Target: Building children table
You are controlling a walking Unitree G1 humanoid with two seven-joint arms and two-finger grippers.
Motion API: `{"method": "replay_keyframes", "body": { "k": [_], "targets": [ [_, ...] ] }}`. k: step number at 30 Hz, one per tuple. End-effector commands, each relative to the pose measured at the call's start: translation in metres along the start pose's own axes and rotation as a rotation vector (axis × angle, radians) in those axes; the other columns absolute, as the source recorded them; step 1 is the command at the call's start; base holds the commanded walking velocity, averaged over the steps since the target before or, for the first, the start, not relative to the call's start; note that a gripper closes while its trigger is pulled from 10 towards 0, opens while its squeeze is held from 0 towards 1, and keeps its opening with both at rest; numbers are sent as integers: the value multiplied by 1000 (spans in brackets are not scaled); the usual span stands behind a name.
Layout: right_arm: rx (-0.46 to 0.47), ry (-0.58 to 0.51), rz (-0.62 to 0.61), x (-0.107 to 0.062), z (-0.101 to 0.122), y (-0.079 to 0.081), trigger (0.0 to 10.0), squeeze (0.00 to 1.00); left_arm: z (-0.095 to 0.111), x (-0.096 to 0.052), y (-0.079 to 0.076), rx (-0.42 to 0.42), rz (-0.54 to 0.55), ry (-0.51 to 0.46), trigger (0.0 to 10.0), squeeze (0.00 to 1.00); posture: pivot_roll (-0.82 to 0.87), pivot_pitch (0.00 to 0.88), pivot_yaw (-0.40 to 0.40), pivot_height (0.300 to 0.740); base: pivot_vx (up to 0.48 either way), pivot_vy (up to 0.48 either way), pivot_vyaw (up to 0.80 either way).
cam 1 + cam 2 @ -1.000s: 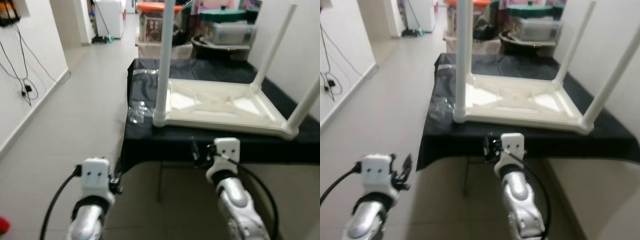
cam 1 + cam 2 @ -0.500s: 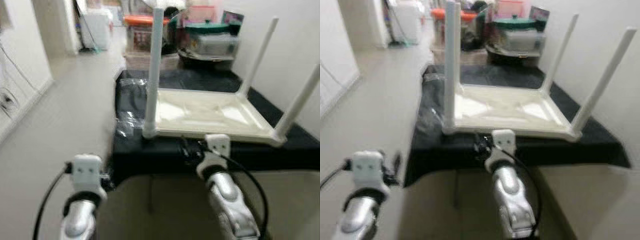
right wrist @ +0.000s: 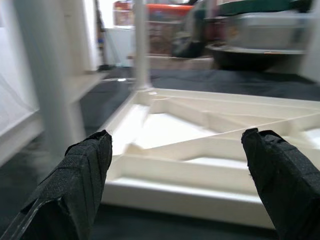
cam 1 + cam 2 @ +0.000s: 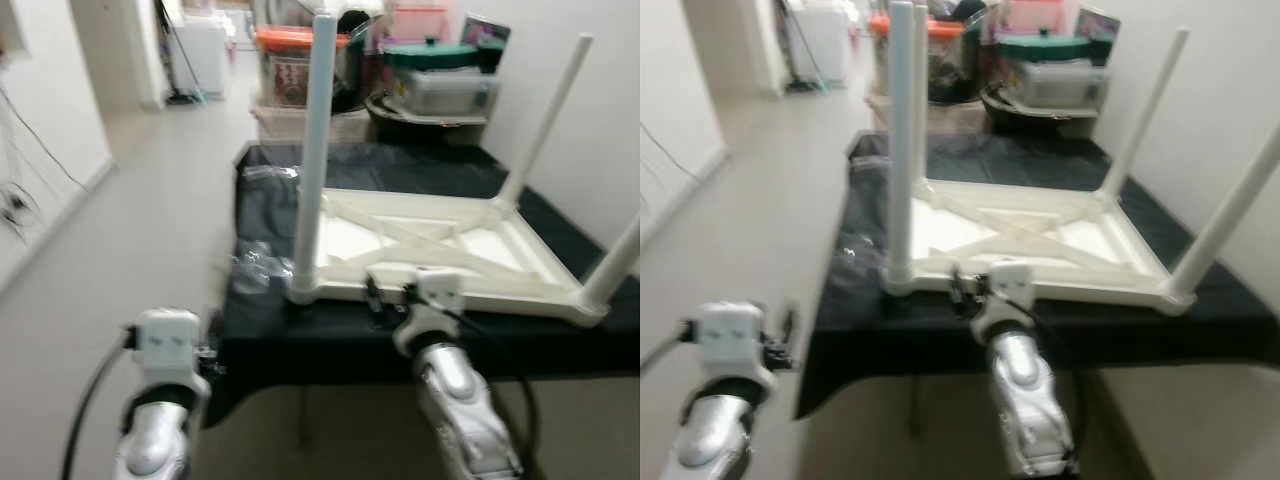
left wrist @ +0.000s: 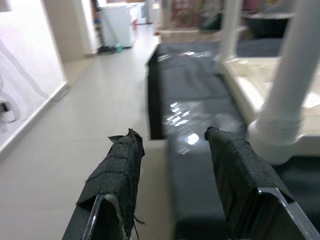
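White plastic children table [image 4: 430, 245] seen upside down on black-draped table [image 4: 400, 340], four legs fitted. Right claw [image 3: 175, 175] spread wide at near rim; left claw [image 5: 175, 175] spread beside corner leg [image 4: 312, 160]. Flipping upright judged left.

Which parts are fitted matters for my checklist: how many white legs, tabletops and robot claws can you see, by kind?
White plastic table legs: 4
Upturned white plastic tabletop: 1
Black two-fingered robot claws, left claw and right claw: 2
Total: 7
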State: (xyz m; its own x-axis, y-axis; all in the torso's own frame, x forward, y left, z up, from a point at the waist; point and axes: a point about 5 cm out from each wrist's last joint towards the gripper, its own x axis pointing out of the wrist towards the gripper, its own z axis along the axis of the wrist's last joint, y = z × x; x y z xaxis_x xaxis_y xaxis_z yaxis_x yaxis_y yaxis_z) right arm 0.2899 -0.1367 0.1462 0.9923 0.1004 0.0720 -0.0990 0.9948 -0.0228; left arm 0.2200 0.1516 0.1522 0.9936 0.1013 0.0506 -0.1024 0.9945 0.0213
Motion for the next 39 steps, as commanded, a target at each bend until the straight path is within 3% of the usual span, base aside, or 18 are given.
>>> {"method": "replay_keyframes", "body": {
  "k": [1,13,29,39],
  "targets": [
    [-14,2,-16,0,-2,-6,10000,0,-1,0,-6,-8,-20,5,10000,0,93,0,-79,740,277,0,0],
    [3,0,-42,1,0,-9,10000,0,-1,0,-6,-15,-14,4,10000,0,88,0,-76,740,274,0,0],
    [-15,-17,-60,7,6,-12,10000,0,-2,2,-10,-27,-21,31,10000,0,82,9,-66,740,0,0,0],
    [4,-10,-93,14,8,-15,10000,0,-3,-2,-15,-37,-40,44,10000,0,87,28,-69,740,0,0,522]
  ]
}}
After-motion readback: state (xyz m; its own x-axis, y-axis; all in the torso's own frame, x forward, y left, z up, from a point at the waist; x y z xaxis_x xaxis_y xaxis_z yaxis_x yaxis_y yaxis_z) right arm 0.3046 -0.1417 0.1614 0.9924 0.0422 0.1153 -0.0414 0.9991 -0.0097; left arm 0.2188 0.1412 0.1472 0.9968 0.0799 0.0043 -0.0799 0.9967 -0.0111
